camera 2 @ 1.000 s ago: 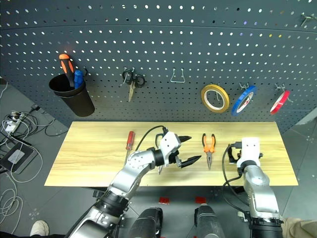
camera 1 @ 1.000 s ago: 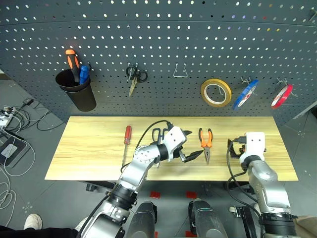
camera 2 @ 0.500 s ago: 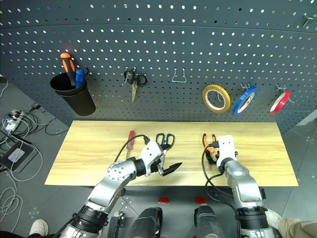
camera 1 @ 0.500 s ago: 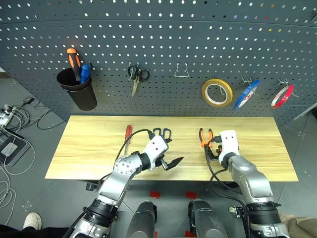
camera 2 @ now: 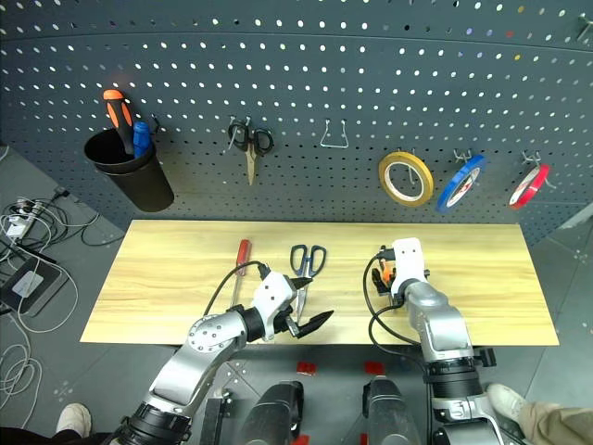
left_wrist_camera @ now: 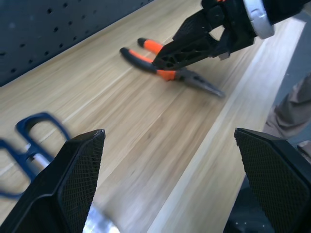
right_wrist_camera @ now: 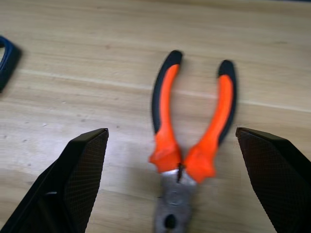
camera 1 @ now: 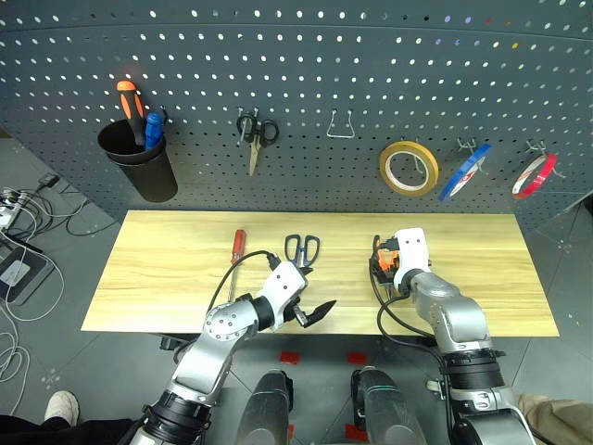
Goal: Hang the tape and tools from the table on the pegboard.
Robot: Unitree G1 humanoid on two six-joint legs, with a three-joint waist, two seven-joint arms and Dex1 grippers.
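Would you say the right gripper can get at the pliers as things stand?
Probably yes: the right gripper hangs open right over the pliers, which lie flat on the table with nothing in between.

We are looking at a workshop or robot test lab. A dark grey pegboard (camera 1: 296, 83) with rows of holes and metal hooks fills the wall, carrying small scissors (camera 1: 254, 134), a yellow tape roll (camera 1: 408, 168), a blue roll (camera 1: 462, 171) and a red roll (camera 1: 535, 176), plus a black cup (camera 1: 141, 165) of screwdrivers. Below it we see a light wooden worktop (camera 1: 167, 278) with hand tools lying on it, a bare grey floor and loose cables (camera 1: 23, 218) at the side.
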